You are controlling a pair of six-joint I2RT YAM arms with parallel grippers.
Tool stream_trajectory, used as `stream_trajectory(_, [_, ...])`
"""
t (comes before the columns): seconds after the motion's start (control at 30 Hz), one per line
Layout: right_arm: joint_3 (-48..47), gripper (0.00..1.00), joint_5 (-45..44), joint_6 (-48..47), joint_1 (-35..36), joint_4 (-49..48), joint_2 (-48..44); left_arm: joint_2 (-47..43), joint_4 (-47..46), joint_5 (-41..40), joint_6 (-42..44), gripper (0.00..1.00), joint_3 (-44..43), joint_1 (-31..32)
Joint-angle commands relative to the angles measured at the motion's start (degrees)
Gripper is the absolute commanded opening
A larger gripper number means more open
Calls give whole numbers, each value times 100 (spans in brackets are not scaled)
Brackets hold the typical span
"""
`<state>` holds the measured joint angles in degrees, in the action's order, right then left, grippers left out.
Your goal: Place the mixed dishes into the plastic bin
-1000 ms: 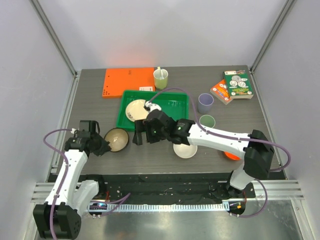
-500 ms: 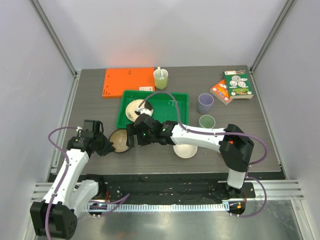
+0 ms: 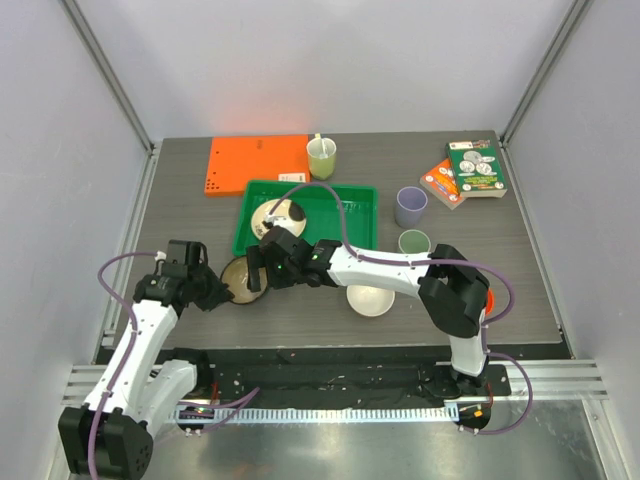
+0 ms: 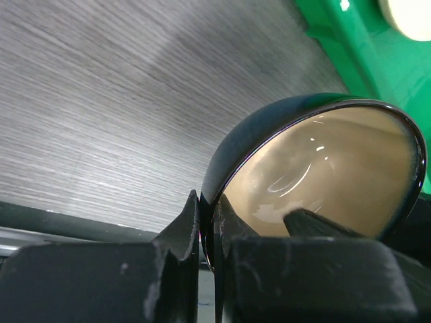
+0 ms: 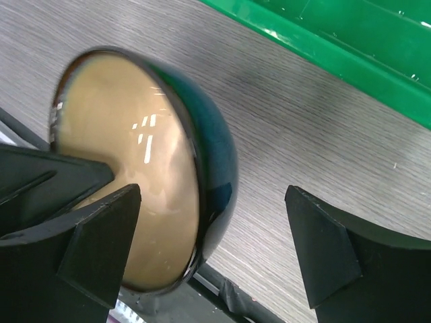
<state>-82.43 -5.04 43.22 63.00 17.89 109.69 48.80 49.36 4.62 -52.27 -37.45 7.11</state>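
Note:
My left gripper (image 3: 216,291) is shut on the near rim of the brown bowl (image 3: 236,277), dark outside and tan inside, and holds it tilted in the left wrist view (image 4: 323,168). My right gripper (image 3: 258,270) is open, with its jaws on either side of the bowl's far rim (image 5: 135,175) and not touching it. The green plastic bin (image 3: 350,200) holds a cream plate (image 3: 277,216). The white bowl (image 3: 370,299), the lavender cup (image 3: 411,206) and the sage-green cup (image 3: 414,242) stand on the table. The orange-red bowl (image 3: 489,300) is mostly hidden behind my right arm.
A flat orange board (image 3: 258,163) and a yellow-green cup with a spoon (image 3: 321,157) are behind the bin. Two books (image 3: 468,170) lie at the back right. The bin's near wall (image 5: 350,47) is just beyond the bowl.
My right arm has swung left from over the bin's front edge to the brown bowl, its open jaws now around the rim. My left gripper keeps hold of the bowl, shifted slightly.

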Motion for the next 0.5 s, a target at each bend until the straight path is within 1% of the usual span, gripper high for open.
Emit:
stream_trajectory(0.0, [-194, 93, -164, 134, 19, -110, 35, -353, -586, 346, -143, 0, -324, 18])
stream_trajectory(0.03, [-194, 86, -164, 134, 19, -110, 35, -371, -595, 329, -143, 0, -342, 18])
stream_trajectory(0.13, [-159, 77, -138, 204, 19, -119, 26, -301, -586, 337, -161, 0, -307, 18])
stream_trajectory(0.17, [-142, 72, -129, 213, 19, -136, 18, -231, -603, 372, -169, 0, -289, 18])
stream_trajectory(0.27, [-98, 66, -164, 230, 10, -145, -35, -204, -647, 478, -196, 0, -263, 18])
stream_trajectory(0.47, [17, 63, -234, 204, 10, -198, -123, -257, -419, 224, -100, 0, -447, 18])
